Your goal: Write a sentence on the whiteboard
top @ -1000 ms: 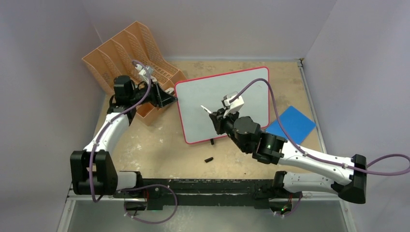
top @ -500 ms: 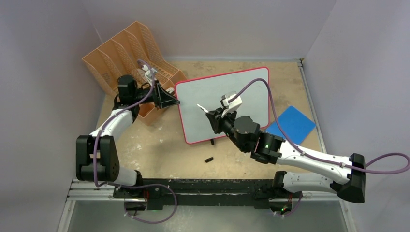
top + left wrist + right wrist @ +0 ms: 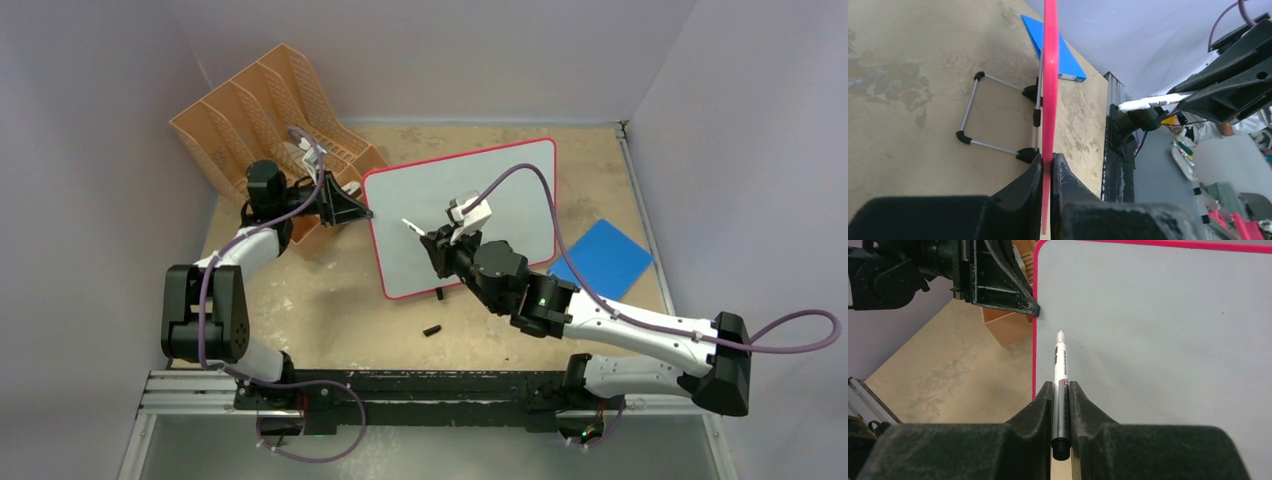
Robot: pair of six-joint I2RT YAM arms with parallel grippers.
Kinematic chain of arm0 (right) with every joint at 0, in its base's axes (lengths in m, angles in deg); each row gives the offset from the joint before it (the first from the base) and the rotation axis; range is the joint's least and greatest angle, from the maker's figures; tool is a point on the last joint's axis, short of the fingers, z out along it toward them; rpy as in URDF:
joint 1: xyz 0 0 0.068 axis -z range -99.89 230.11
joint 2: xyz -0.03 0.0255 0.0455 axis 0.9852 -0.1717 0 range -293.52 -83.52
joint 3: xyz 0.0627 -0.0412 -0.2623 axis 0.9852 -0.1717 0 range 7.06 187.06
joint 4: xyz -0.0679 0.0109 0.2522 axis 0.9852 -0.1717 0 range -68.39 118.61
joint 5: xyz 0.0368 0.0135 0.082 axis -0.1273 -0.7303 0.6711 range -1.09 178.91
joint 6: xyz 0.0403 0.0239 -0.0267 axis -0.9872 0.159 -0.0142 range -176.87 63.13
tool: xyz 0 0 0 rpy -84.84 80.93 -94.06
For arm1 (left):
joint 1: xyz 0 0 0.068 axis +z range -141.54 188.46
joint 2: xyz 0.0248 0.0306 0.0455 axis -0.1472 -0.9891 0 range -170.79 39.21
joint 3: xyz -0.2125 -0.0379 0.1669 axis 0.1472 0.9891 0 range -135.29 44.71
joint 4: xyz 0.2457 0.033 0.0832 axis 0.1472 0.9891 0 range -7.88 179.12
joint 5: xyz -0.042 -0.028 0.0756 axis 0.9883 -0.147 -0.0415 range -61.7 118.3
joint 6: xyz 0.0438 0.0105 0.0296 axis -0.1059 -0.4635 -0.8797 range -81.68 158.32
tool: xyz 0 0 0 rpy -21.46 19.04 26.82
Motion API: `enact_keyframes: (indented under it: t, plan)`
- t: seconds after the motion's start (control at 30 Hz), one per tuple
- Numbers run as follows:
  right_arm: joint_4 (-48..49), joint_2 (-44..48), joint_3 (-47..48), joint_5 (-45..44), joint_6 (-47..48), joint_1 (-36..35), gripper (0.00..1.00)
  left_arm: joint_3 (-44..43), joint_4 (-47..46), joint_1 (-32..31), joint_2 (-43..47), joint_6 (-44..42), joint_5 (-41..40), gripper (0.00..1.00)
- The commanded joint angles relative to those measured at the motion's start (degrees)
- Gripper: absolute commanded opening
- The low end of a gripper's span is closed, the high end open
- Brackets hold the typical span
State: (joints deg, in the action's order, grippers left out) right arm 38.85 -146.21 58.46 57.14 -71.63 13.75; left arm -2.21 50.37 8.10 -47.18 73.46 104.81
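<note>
The whiteboard (image 3: 415,190) stands propped mid-bench, blank. The left fingers (image 3: 356,212) are clenched on its red frame at 9 o'clock. The right fingers (image 3: 430,240) grasp the marker (image 3: 413,226), tip near the board's left edge. Best to start high there and press lightly against the left brace.

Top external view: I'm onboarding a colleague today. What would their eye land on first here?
The red-framed whiteboard at mid-table, blank, with the left gripper clamped on its left edge. Next, the marker held in the right gripper, tip pointing at the board's left part. The orange file rack stands at the far left.
</note>
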Motion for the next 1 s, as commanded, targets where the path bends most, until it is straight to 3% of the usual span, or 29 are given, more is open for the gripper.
enact_keyframes:
  t: [0.0,0.5,0.97]
  plan:
    - [2.64,-1.46,2.66,-0.26,0.81,-0.41,0.0,0.74,-7.16,0.27,-0.29,2.04,3.03,0.0]
    - [5.71,-6.55,5.88,-5.14,2.16,-1.2,0.0,2.87,-4.33,0.27,1.93,-5.97,2.15,0.0]
    - [8.44,-12.54,10.29,-10.19,4.6,-2.4,0.0,2.36,-3.51,0.27,2.89,-5.87,1.44,0.0]
